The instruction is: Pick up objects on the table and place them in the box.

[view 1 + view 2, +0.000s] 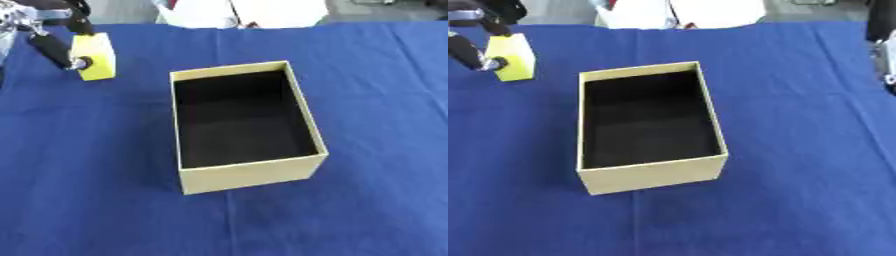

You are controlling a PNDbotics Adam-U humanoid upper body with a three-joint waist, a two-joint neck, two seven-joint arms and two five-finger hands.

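A yellow block (94, 56), squarish with flat faces, is pinched in the left hand (54, 46), one dark finger across its near side and another at its top edge. It rests on the blue counter (367, 100). To the right of that hand and nearer the camera stands the box (249, 175): a rectangular, open-topped carton with pale tan walls and a black inside (nothing shows in it), turned slightly askew on the counter.
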